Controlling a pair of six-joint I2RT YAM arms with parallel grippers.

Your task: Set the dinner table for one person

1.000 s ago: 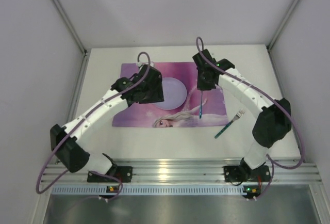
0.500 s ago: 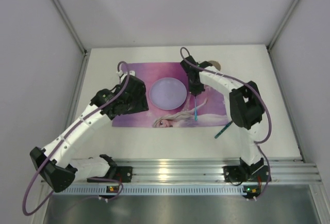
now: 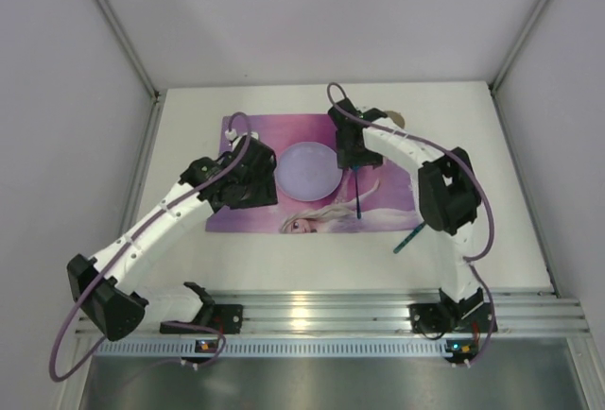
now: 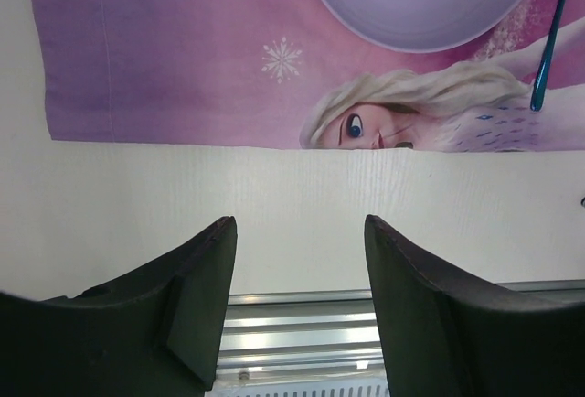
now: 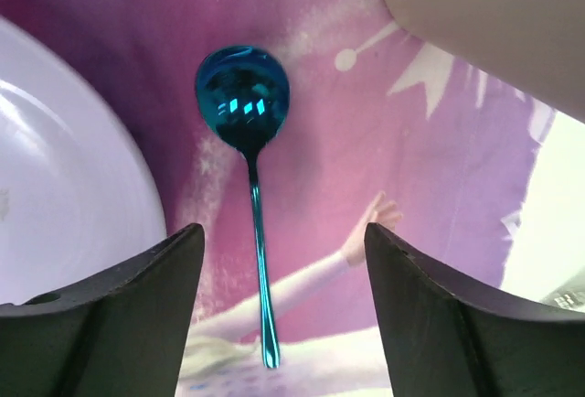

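The dinner table (image 3: 180, 136) is a white top with a pink-purple placemat (image 3: 383, 202) on it. A lilac plate (image 3: 307, 170) sits mid-mat. A blue spoon (image 3: 358, 197) lies flat on the mat just right of the plate. In the right wrist view the spoon (image 5: 253, 196) lies below my open right gripper (image 5: 283, 241), untouched by either finger, with the plate (image 5: 64, 187) to its left. My right gripper (image 3: 352, 155) hovers over the spoon's bowl end. My left gripper (image 3: 248, 183) hangs open and empty over the mat's left part; its wrist view shows my left gripper (image 4: 300, 232) above bare table (image 4: 274, 196).
A blue-handled fork (image 3: 409, 237) lies on the table off the mat's right edge, partly behind the right arm. A beige round object (image 3: 392, 117) stands at the mat's far right corner, also seen as a beige object (image 5: 484, 13). An aluminium rail (image 3: 312, 316) runs along the near edge.
My right gripper has opened and the spoon now lies free on the mat beside the plate. The left arm has shifted slightly left and toward the near edge.
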